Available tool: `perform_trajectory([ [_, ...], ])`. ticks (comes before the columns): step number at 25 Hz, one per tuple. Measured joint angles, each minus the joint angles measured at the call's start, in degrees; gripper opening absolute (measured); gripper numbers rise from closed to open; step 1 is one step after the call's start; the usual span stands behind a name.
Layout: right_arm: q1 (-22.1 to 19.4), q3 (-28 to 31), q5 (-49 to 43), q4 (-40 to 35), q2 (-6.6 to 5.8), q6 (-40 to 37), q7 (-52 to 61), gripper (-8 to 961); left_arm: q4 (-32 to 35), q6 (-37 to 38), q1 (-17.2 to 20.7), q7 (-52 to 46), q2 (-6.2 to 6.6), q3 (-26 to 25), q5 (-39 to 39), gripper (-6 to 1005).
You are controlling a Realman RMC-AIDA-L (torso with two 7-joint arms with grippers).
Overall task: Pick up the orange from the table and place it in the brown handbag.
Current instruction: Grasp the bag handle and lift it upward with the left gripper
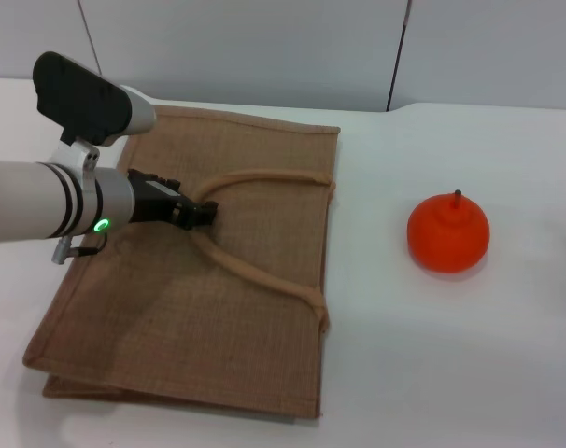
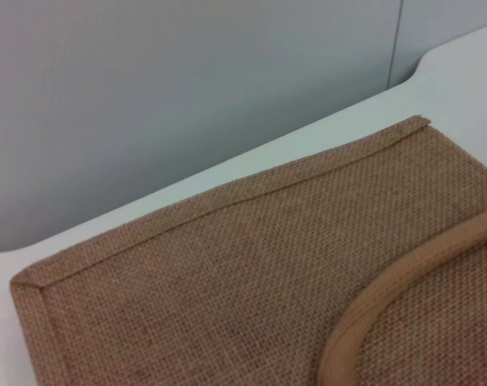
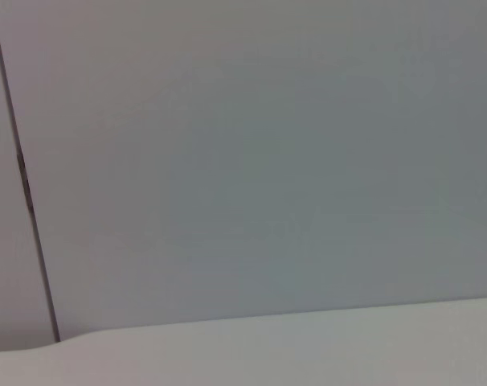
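Observation:
The brown handbag lies flat on the white table, at the left in the head view. My left gripper is over the middle of the bag and is part open at the bend of its rope handle. The left wrist view shows the bag's woven cloth and part of the handle; the fingers do not show there. The orange stands alone on the table to the right of the bag, its dark stem up, well apart from the gripper. My right gripper is out of view.
A grey panelled wall runs behind the table's far edge. The right wrist view shows only that wall and a strip of table edge. Bare tabletop lies between the bag and the orange.

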Motion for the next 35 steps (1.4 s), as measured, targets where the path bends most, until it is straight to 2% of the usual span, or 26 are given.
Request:
perform_trajectory([
  [10,0.1,-0.4,0.0,0.0,0.0,0.2,0.0,807,-1.3,1.7,-0.5,-0.5,0.0,0.2,0.3,661],
  [20,0.2,-0.4,0.0,0.0,0.0,0.3,0.0,808,-5.1,2.0,-3.1,-0.3,-0.03,0.3,0.0,562],
  [34,0.3,-0.4,0.0,0.0,0.02,0.5,0.0,808,-6.2,3.5,-3.4,-1.3,-0.18,0.4,-0.3,485],
  [35,0.4,-0.5,0.0,0.0,0.04,0.5,0.0,808,-6.2,3.7,-3.4,-1.3,-0.18,0.4,-0.3,441],
])
